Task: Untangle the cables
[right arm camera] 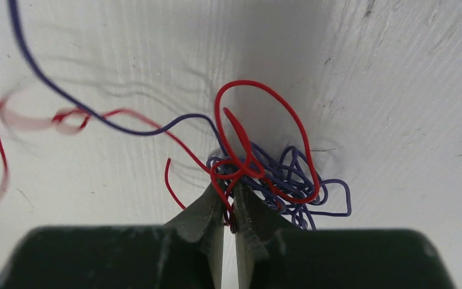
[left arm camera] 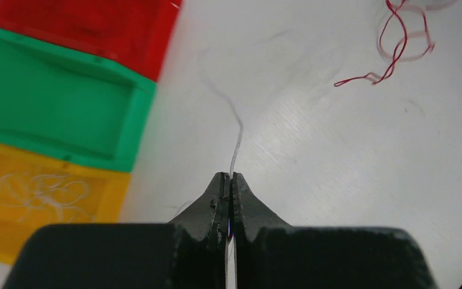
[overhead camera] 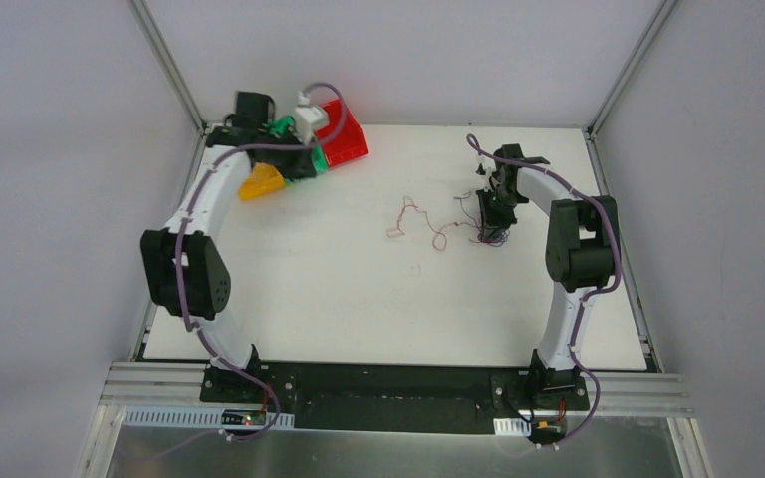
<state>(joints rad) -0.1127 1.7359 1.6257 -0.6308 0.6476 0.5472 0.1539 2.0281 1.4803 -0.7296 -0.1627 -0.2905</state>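
In the left wrist view my left gripper (left arm camera: pixel 230 176) is shut on a hair-thin whitish cable (left arm camera: pixel 236 129) that curves up across the white table, just right of the bins. A loose red cable (left arm camera: pixel 397 48) lies far off at the upper right. In the right wrist view my right gripper (right arm camera: pixel 229 194) is shut on a strand of the red cable (right arm camera: pixel 258 90). That strand runs out of a knot of purple-blue cable (right arm camera: pixel 292 180) touching the fingertips. From above, the right gripper (overhead camera: pixel 491 229) stands over this knot, and red loops and a purple-blue strand trail to its left.
Red bin (left arm camera: pixel 84 27), green bin (left arm camera: pixel 54 99) and yellow bin (left arm camera: pixel 48 198) stand side by side at the table's back left. The yellow one holds a coil of whitish cable (left arm camera: pixel 42 192). Metal frame posts (overhead camera: pixel 169 60) and grey walls bound the table.
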